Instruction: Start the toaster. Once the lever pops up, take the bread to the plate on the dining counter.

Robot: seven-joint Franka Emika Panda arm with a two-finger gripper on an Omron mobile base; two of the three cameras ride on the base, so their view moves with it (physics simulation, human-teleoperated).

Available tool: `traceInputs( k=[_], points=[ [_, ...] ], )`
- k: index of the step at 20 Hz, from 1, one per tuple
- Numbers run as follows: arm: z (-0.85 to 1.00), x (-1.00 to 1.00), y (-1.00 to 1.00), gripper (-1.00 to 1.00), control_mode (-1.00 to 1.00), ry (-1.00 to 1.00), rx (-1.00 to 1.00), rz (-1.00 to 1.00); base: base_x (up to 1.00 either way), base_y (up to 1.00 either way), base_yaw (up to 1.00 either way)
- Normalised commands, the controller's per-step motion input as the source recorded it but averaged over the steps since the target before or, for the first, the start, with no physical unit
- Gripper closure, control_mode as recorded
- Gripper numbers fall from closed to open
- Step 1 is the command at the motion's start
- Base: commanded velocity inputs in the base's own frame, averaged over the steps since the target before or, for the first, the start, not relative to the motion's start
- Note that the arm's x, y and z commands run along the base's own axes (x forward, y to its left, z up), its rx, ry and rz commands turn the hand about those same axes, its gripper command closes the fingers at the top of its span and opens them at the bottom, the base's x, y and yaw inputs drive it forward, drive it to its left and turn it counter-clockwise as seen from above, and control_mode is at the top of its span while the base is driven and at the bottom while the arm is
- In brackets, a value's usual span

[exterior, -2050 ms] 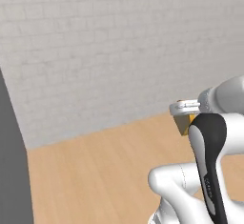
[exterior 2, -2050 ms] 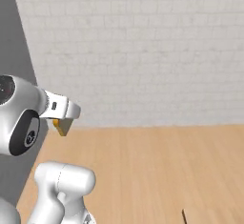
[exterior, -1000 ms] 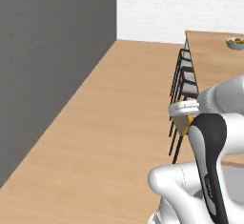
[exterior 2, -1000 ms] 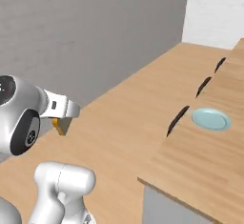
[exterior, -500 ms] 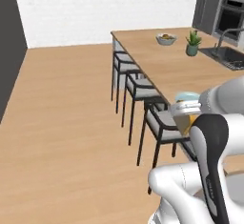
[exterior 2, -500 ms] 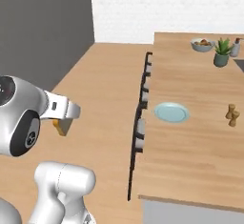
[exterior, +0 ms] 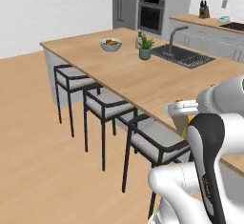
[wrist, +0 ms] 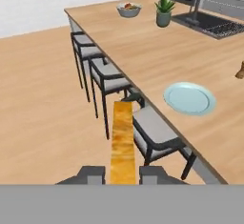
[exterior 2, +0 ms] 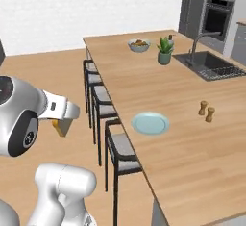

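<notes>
Task progress: judging by the scene, the toasting step is behind; the bread (wrist: 123, 142) is already in the tool's grip and the base faces the dining table (exterior 2: 192, 138). What is left is to carry the slice over the table and set it on the plate (exterior 2: 150, 123).
Bread: a tan slice seen edge-on in the hand view, standing up between the two dark finger tips. In the right base view it shows as a small tan piece under the tool (exterior 2: 59, 126).
Tool: clamped on the bread, one finger on each flat face of the slice (wrist: 123, 173).
Plate: pale blue-green, bare, lying on the table just in from the long edge that carries the stools (exterior: 102, 105), toward the near end of that edge.
Arm pose: folded close to the body, the wrist held out level in front of the shoulder, the tool (exterior: 183, 118) over the floor on the stool side of the table, well apart from the plate and short of the table edge.
Other things on the table: a bowl (exterior 2: 139, 44) and a potted plant (exterior 2: 165, 51) near the far end, a sink (exterior 2: 210, 65) toward the far long edge, two small shakers (exterior 2: 206, 110) beyond the plate.
Next move, as a judgement: reach over the stools, then lower the slice flat onto the plate.
</notes>
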Motion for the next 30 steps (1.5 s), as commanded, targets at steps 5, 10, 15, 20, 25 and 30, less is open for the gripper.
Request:
traceInputs(
  k=[5, 10, 15, 20, 25, 30],
  points=[
    [0.0, 0.0, 0.0, 1.0, 1.0, 0.0, 0.0, 0.0, 0.33, 0.26, -0.85],
    [0.0, 0.0, 0.0, 1.0, 1.0, 0.0, 0.0, 0.0, 0.27, 0.19, -0.84],
    [0.0, 0.0, 0.0, 1.0, 1.0, 0.0, 0.0, 0.0, 0.36, 0.28, -0.81],
    [0.0, 0.0, 0.0, 1.0, 1.0, 0.0, 0.0, 0.0, 0.24, 0.76, -0.43],
    [0.0, 0.0, 0.0, 1.0, 1.0, 0.0, 0.0, 0.0, 0.4, 0.72, -0.09],
    [0.0, 0.0, 0.0, 1.0, 1.0, 0.0, 0.0, 0.0, 0.73, 0.35, 0.0]
  ],
)
